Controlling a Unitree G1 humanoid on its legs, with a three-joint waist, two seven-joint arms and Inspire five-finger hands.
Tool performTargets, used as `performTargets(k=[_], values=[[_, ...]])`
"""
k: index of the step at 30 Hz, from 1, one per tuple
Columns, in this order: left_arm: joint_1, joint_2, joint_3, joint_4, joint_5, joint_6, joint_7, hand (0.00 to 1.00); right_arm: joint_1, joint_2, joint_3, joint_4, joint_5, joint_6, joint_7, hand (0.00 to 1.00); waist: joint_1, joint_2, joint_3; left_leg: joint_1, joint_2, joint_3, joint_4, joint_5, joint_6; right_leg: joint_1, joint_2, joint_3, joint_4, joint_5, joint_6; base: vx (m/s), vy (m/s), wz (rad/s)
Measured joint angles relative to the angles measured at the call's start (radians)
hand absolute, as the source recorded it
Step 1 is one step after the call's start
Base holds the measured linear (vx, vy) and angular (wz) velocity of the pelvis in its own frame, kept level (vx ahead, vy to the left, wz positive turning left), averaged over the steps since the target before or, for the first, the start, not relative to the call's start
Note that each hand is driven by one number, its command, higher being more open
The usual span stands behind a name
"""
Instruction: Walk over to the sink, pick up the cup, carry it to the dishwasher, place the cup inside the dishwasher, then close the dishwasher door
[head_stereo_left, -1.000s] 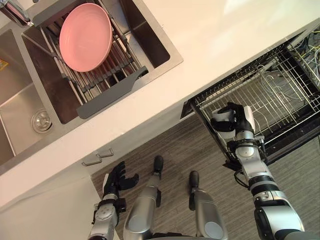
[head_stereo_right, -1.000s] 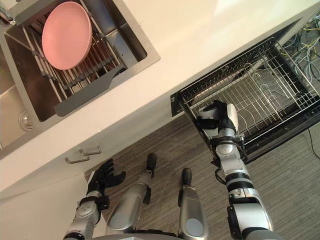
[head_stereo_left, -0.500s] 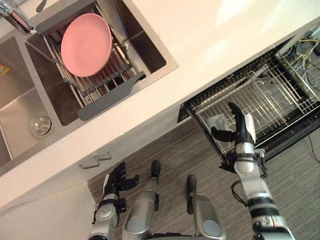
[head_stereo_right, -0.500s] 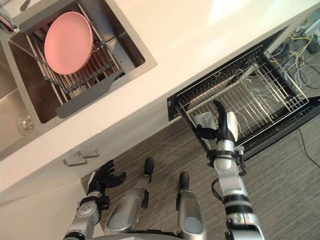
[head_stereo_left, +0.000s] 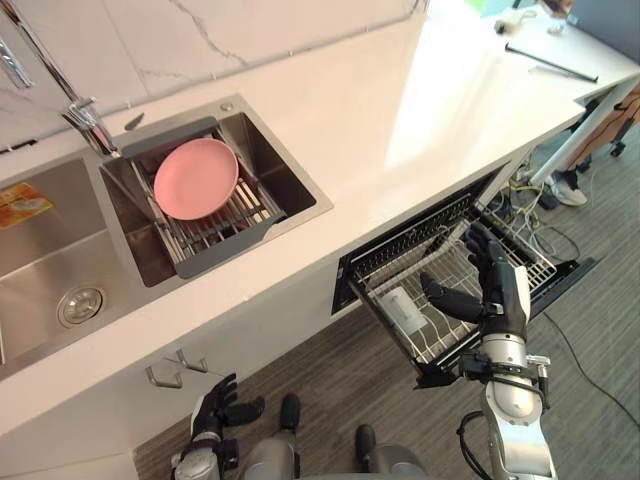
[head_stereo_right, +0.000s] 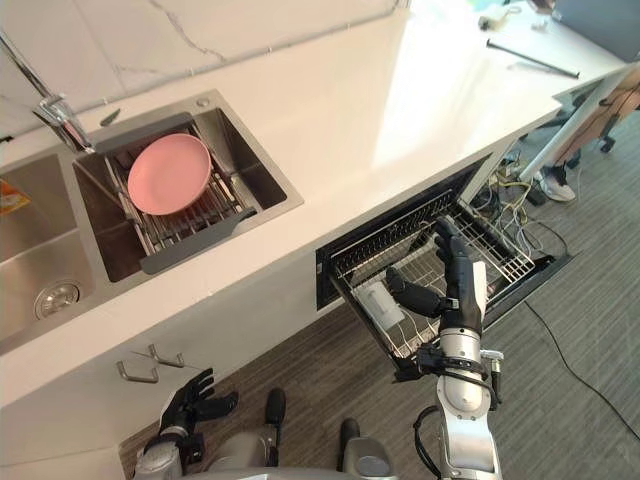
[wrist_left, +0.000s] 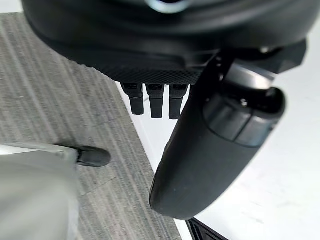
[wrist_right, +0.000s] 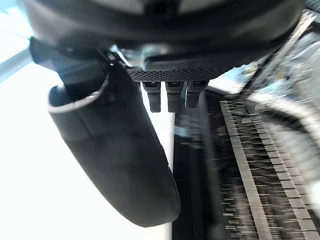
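Cup (head_stereo_left: 405, 310): white, lying on its side in the dishwasher rack (head_stereo_right: 500, 270), by the rack's left edge, about midway along it.

Right hand (head_stereo_left: 503, 292): above the rack, just beside the cup and clear of it. Its fingers are straight, its thumb points toward the cup, and it holds nothing.

Left hand (head_stereo_left: 213, 408): low in front of the cabinet doors under the sink counter, fingers loosely spread, empty.

Progress (judged): the pick-up, carry and placement look done, since the cup sits in the rack and no hand is on it. The dishwasher stands open with the rack pulled out, so pushing it in and closing the door remain.

Writing: none legible. A yellow sticker (head_stereo_left: 20, 203) lies in the sink (head_stereo_left: 300, 200), on the left basin's back wall; its print is too small to read.
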Motion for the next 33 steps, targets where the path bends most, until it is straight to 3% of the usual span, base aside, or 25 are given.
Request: performTargets(k=[3, 4, 5, 8, 9, 10, 12, 15, 17, 18, 19, 22, 23, 24, 25, 28, 33], values=[[-0.006, -0.004, 0.001, 0.013, 0.0, -0.002, 0.0, 0.9, 0.0, -0.002, 0.001, -0.044, 0.019, -0.023, 0.001, 0.9, -0.002, 0.001, -0.002, -0.035, -0.004, 0.003, 0.027, -0.004, 0.005, 0.024, -0.006, -0.083, 0.001, -0.011, -0.004, -0.01, -0.028, 0.78], [-0.016, -0.008, 0.001, 0.016, 0.002, -0.003, 0.0, 0.9, 0.0, -0.009, 0.0, -0.065, 0.027, -0.023, 0.001, 0.9, -0.008, 0.001, -0.002, -0.066, 0.011, 0.08, 0.056, -0.035, 0.035, 0.039, -0.013, -0.144, -0.007, -0.013, -0.005, -0.03, -0.028, 1.29], [-0.024, -0.011, 0.0, 0.02, 0.003, -0.003, 0.0, 0.9, -0.002, -0.018, -0.002, -0.074, 0.029, -0.023, 0.0, 0.9, -0.01, 0.001, -0.002, -0.083, 0.025, 0.137, 0.076, -0.046, 0.034, 0.046, -0.017, -0.175, -0.016, -0.013, -0.005, -0.02, -0.017, 1.35], [-0.034, -0.022, 0.001, 0.025, 0.002, -0.003, -0.001, 0.9, -0.056, -0.089, 0.011, -0.072, 0.024, -0.026, 0.001, 0.9, -0.002, 0.009, -0.002, -0.148, 0.139, 0.465, 0.211, -0.08, 0.037, 0.078, -0.028, -0.275, -0.031, -0.028, 0.01, 0.01, 0.04, 1.02], [-0.035, -0.021, 0.001, 0.021, 0.002, -0.004, 0.001, 0.9, -0.076, -0.106, 0.024, -0.065, 0.021, -0.026, 0.001, 0.9, 0.01, 0.009, -0.001, -0.147, 0.145, 0.494, 0.226, -0.08, 0.036, 0.085, -0.036, -0.284, -0.027, -0.038, 0.017, 0.05, 0.074, 0.49], [-0.036, -0.019, 0.001, 0.02, 0.003, -0.009, 0.003, 0.9, -0.113, -0.12, 0.051, -0.049, 0.004, -0.027, 0.002, 0.9, 0.028, 0.008, -0.002, -0.134, 0.129, 0.492, 0.221, -0.081, 0.037, 0.086, -0.055, -0.275, -0.012, -0.055, 0.026, 0.08, 0.121, 0.11], [-0.031, -0.014, 0.0, 0.021, 0.005, -0.016, 0.003, 0.9, -0.158, -0.132, 0.095, -0.031, -0.018, -0.034, 0.011, 0.9, 0.034, 0.006, -0.001, -0.108, 0.081, 0.495, 0.208, -0.095, 0.049, 0.085, -0.101, -0.269, 0.035, -0.102, 0.031, 0.12, 0.132, 0.09], [-0.027, -0.005, -0.001, 0.021, 0.005, -0.021, 0.004, 0.9, -0.174, -0.136, 0.119, -0.006, -0.056, -0.04, 0.021, 0.9, 0.034, -0.019, 0.006, -0.097, 0.016, 0.488, 0.293, -0.178, 0.073, 0.088, -0.2, -0.27, 0.192, -0.194, 0.048, 0.19, 0.123, 0.24], [-0.018, 0.009, -0.009, 0.027, 0.026, -0.023, 0.014, 0.9, -0.184, -0.145, 0.129, 0.039, -0.079, -0.039, 0.027, 0.9, 0.011, -0.019, 0.005, -0.075, -0.009, 0.436, 0.308, -0.205, 0.09, 0.007, -0.224, -0.172, 0.419, -0.168, -0.001, 0.24, 0.132, 0.36], [-0.012, 0.024, -0.024, 0.03, 0.035, -0.023, 0.021, 0.9, -0.181, -0.154, 0.13, 0.067, -0.095, -0.036, 0.031, 0.9, -0.006, -0.01, 0.0, -0.052, -0.008, 0.388, 0.301, -0.211, 0.095, -0.057, -0.192, -0.066, 0.546, -0.163, -0.042, 0.23, 0.104, 0.7], [-0.006, 0.029, -0.026, 0.03, 0.042, -0.022, 0.023, 0.9, -0.178, -0.166, 0.132, 0.08, -0.1, -0.032, 0.034, 0.9, -0.021, -0.016, -0.001, -0.035, -0.002, 0.356, 0.296, -0.212, 0.096, -0.085, -0.144, 0.005, 0.553, -0.199, -0.036, 0.24, 0.067, 0.68], [-0.002, 0.03, -0.028, 0.031, 0.042, -0.022, 0.024, 0.9, -0.18, -0.206, 0.136, 0.079, -0.136, -0.035, 0.036, 0.9, -0.026, -0.022, -0.007, 0.009, 0.006, 0.308, 0.282, -0.214, 0.074, -0.161, -0.072, 0.114, 0.434, -0.206, -0.022, 0.31, -0.02, 0.57], [-0.002, 0.029, -0.028, 0.031, 0.042, -0.023, 0.024, 0.9, -0.179, -0.213, 0.136, 0.078, -0.148, -0.035, 0.037, 0.9, -0.03, -0.024, -0.008, 0.008, 0.004, 0.292, 0.29, -0.219, 0.065, -0.166, -0.068, 0.121, 0.371, -0.182, -0.008, 0.32, -0.082, 0.62], [-0.001, 0.037, -0.025, 0.027, 0.042, -0.025, 0.022, 0.9, -0.178, -0.218, 0.136, 0.073, -0.166, -0.035, 0.04, 0.9, -0.03, -0.049, -0.017, 0.006, -0.013, 0.277, 0.305, -0.234, 0.044, -0.176, -0.077, 0.128, 0.242, -0.041, 0.007, 0.25, -0.109, 0.65], [-0.009, 0.031, -0.021, 0.035, 0.044, -0.024, 0.024, 0.9, -0.17, -0.229, 0.136, 0.074, -0.177, -0.034, 0.04, 0.9, -0.034, -0.038, -0.022, 0.007, -0.004, 0.257, 0.32, -0.248, 0.035, -0.163, -0.07, 0.134, 0.239, -0.03, 0.059, 0.24, -0.109, 0.45], [0.017, 0.023, -0.019, 0.014, 0.044, -0.037, 0.025, 0.9, -0.161, -0.249, 0.137, 0.068, -0.212, -0.035, 0.045, 0.9, -0.016, -0.01, -0.037, 0.004, 0.044, 0.258, 0.314, -0.267, 0.011, -0.129, -0.024, 0.134, 0.153, -0.001, 0.037, 0.2, -0.098, -0.16], [0.047, 0.012, -0.001, 0.016, 0.044, -0.036, 0.034, 0.9, -0.121, -0.282, 0.108, 0.061, -0.215, -0.035, 0.053, 0.9, -0.022, -0.006, -0.04, 0.049, 0.061, 0.26, 0.262, -0.265, 0.006, -0.066, -0.004, 0.132, 0.063, 0.022, 0.029, 0.12, -0.032, -0.04]])
